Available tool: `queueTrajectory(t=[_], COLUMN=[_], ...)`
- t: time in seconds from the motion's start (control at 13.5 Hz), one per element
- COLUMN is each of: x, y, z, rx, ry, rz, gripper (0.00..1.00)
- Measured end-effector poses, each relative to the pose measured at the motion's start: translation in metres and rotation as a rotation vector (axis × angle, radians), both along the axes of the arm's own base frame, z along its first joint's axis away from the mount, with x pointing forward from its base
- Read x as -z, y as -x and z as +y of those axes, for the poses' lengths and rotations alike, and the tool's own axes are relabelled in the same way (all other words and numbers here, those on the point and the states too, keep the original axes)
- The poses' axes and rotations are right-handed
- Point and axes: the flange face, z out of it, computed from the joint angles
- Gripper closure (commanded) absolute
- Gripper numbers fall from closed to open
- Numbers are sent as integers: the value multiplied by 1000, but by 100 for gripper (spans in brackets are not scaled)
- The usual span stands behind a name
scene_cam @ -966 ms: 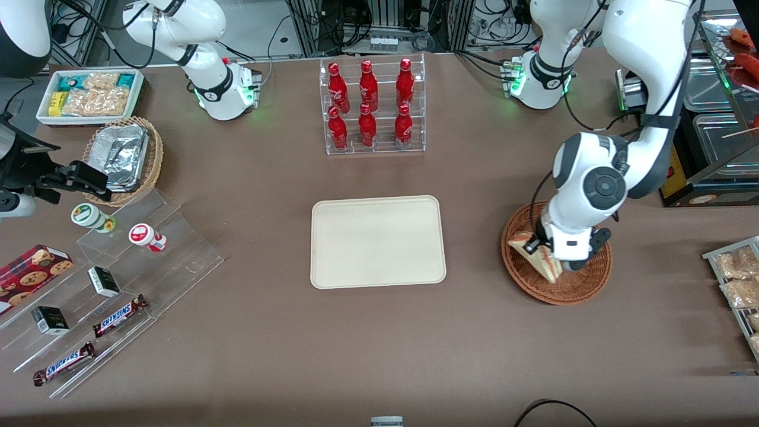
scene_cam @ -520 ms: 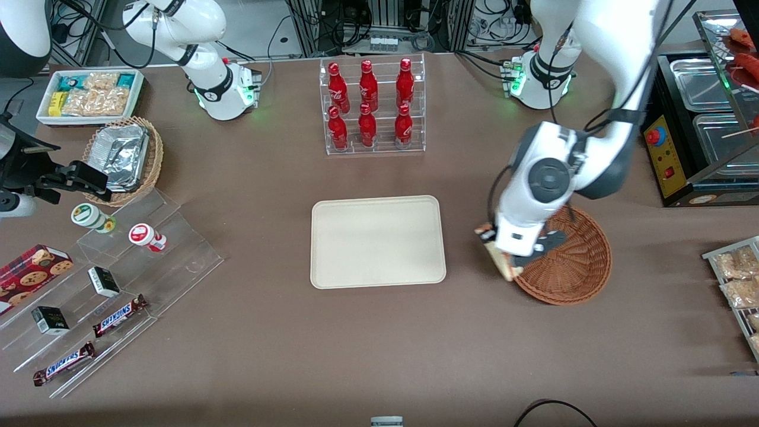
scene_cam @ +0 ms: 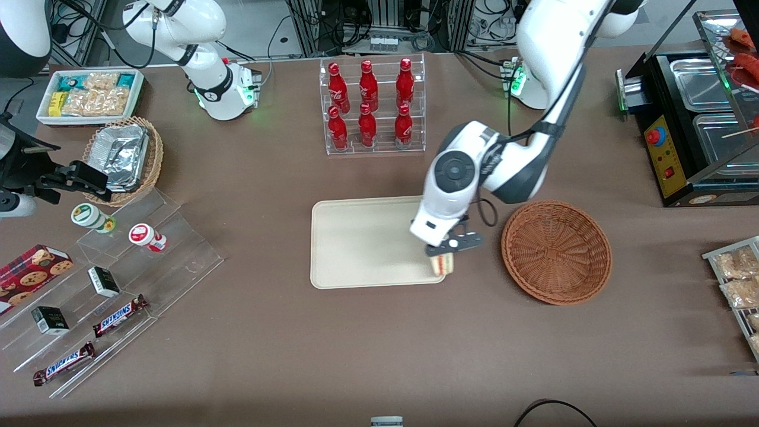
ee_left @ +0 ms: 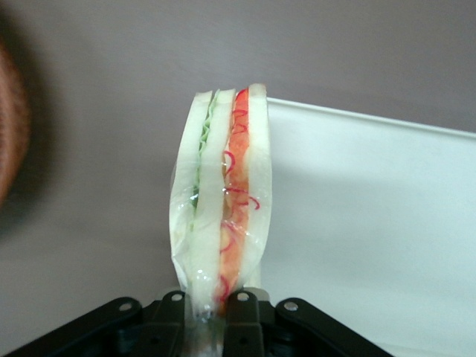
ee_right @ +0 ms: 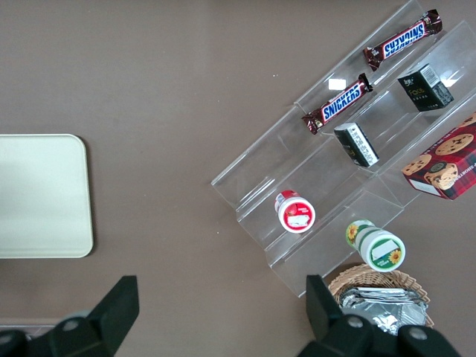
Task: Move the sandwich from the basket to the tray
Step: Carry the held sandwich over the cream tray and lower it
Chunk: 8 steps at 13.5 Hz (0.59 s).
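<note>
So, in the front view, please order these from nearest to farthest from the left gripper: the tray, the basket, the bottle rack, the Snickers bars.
The gripper holds the sandwich over the tray's edge.
1. Tray: directly under it.
2. Basket: beside it, toward the working arm's end.
3. Bottle rack: farther from the camera.
4. Snickers bars: toward the parked arm's end.

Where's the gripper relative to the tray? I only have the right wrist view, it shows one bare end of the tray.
Observer: The gripper hangs over the tray at its edge nearest the basket.
Operator: Holding anything?
Observer: Yes, shut on the sandwich, pinched at one end, filling edge facing the left wrist camera.
Operator: Anything left in the basket?
Observer: No, the front view shows only bare wicker inside.
</note>
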Motion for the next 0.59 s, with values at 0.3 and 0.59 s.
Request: queueTrajectory(t=[0.3, 0.59], x=[20, 46], y=[13, 26], z=[-60, -114], rx=[44, 67], ry=[34, 52], rz=[11, 21], gripper=[100, 100])
